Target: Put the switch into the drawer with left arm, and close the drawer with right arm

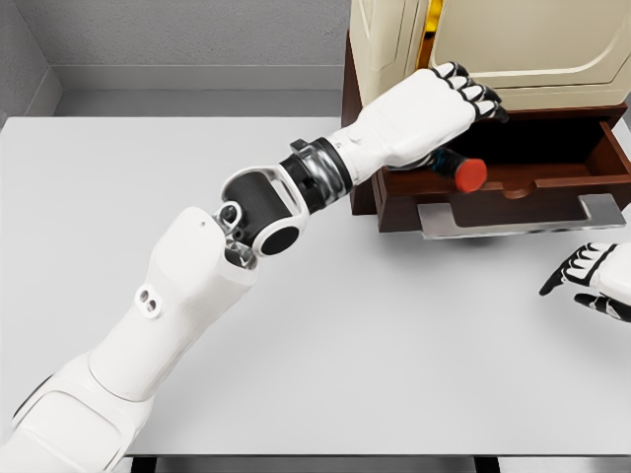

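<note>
White left arm enters from 7 o'clock; left hand (434,113) at 1 o'clock, fingers curled around switch (463,173), red end showing, over open drawer (513,197) of brown cabinet (360,148). Right hand (592,281) at 3 o'clock on table (394,345), fingers relaxed, holding nothing.

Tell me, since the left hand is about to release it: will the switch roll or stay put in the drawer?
The switch looks rigid, with a rounded red end, so it may roll slightly. The drawer walls should stop it. The left hand hides most of it, so its shape is uncertain.
</note>
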You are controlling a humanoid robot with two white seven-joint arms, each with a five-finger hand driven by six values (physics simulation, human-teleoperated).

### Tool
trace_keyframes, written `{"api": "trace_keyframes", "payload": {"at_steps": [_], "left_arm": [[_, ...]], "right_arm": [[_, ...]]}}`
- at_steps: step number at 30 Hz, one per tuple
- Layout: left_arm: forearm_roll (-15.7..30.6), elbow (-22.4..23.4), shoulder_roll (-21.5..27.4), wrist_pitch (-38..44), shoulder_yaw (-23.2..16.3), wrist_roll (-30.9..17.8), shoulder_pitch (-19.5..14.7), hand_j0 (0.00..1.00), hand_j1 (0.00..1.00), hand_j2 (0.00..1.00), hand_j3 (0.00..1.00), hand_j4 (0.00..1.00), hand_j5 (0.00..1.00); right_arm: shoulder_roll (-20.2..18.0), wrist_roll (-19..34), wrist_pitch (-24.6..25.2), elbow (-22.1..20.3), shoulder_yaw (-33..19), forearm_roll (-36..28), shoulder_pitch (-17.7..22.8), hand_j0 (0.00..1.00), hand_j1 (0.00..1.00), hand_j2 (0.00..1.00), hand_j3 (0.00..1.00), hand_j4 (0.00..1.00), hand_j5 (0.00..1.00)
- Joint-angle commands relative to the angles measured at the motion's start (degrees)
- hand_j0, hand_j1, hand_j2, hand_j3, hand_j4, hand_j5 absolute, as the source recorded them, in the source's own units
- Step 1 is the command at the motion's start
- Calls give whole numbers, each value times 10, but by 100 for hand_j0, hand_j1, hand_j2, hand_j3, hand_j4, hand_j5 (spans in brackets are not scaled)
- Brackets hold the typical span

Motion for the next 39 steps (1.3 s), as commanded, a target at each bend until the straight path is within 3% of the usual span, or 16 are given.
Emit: {"api": "trace_keyframes", "payload": {"at_steps": [1,9,12,14,15,17,19,21,22,26,29,32,34,37,39], "left_arm": [[1,-2,0,1,-4,1,0,81,81,81,81,81,81],[1,-17,0,-1,-6,1,6,83,83,83,83,83,83],[5,-69,0,-7,-4,0,22,99,99,99,99,99,99],[11,-121,0,-8,2,0,43,100,100,100,100,100,100],[27,-122,0,-15,4,0,50,100,100,100,100,100,100],[92,-123,0,-71,49,0,50,100,100,100,100,100,100],[186,-123,0,-129,96,0,49,100,100,100,100,100,100],[290,-122,37,-154,127,-1,52,100,100,100,100,100,100],[356,-122,76,-175,138,-4,54,100,100,100,100,100,100],[618,-122,258,-232,183,-6,128,100,100,100,100,100,100],[746,-122,369,-232,208,-6,193,100,100,100,100,100,100],[762,-116,377,-232,262,-6,298,100,100,100,100,100,100],[761,-70,376,-232,300,-7,358,100,100,100,100,100,100],[762,1,369,-232,306,-7,366,100,100,100,100,100,100],[753,45,351,-232,334,-7,368,100,100,100,100,100,100]], "right_arm": [[-1,0,0,0,0,-4,0,60,60,60,60,60,60],[-1,0,0,0,0,-4,1,60,60,60,60,60,60],[-2,0,0,-1,0,-11,0,60,60,60,60,60,60],[-2,0,0,-3,0,-14,0,60,60,60,60,60,60],[-2,0,0,-2,0,-19,0,62,62,62,62,62,62],[-11,-1,0,-3,0,-22,-1,62,62,62,62,62,62],[-11,-1,0,-3,0,-29,-1,62,62,62,62,62,62],[-11,-1,0,-3,2,-41,2,62,62,62,62,62,62],[-11,-2,0,-2,1,-43,2,61,61,61,61,61,61],[-23,0,0,-2,2,-65,1,61,61,61,61,61,61],[-25,-1,0,-3,2,-68,0,61,61,61,61,61,61],[-25,-4,0,-4,2,-72,-1,61,61,61,61,61,61],[-24,-4,0,-6,2,-74,-1,61,61,61,61,61,61],[-24,-4,0,-7,2,-75,-4,61,61,61,61,61,61],[-24,-3,0,-7,2,-76,-5,61,61,61,61,61,61]]}}
